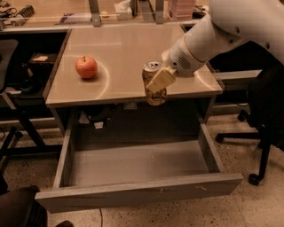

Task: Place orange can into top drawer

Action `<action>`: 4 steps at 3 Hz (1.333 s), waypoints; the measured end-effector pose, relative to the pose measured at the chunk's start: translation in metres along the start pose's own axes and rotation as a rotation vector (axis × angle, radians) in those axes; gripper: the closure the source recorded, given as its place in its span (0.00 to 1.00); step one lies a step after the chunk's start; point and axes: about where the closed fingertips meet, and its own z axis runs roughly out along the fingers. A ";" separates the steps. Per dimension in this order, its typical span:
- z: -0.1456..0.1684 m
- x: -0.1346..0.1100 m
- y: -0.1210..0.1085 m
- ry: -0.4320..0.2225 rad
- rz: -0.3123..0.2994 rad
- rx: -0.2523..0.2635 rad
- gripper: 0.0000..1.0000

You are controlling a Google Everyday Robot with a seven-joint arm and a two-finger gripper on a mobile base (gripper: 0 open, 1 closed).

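Beige tabletop point(124, 44) with the top drawer point(137, 163) pulled open at its 6 o'clock. The gripper point(159, 82), entering from 2 o'clock, is clamped on the upright orange can point(151, 72), held over the table's front edge, outside the drawer. An apple point(86, 67) rests on the tabletop at the can's 9 o'clock, well apart.

Across 5 to 7 o'clock, the open, empty drawer. From centre toward 12, beige tabletop point(120, 44), glossy with soft light reflections. Beyond it at 12 o'clock, a second desk point(53, 20) with clutter and two metal posts point(94, 9). At 3 o'clock, black wheeled office chair point(266, 111); at 9 o'clock, dark chair base point(13, 142). Just off centre toward 1 o'clock, gripper point(158, 82) clamped on orange can point(156, 96) at the tabletop's front edge
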 end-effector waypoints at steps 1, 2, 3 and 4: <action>-0.002 -0.006 -0.002 -0.008 -0.006 0.003 1.00; 0.002 0.010 0.015 -0.009 0.044 -0.023 1.00; 0.012 0.039 0.050 -0.029 0.161 -0.058 1.00; 0.034 0.076 0.075 -0.031 0.267 -0.104 1.00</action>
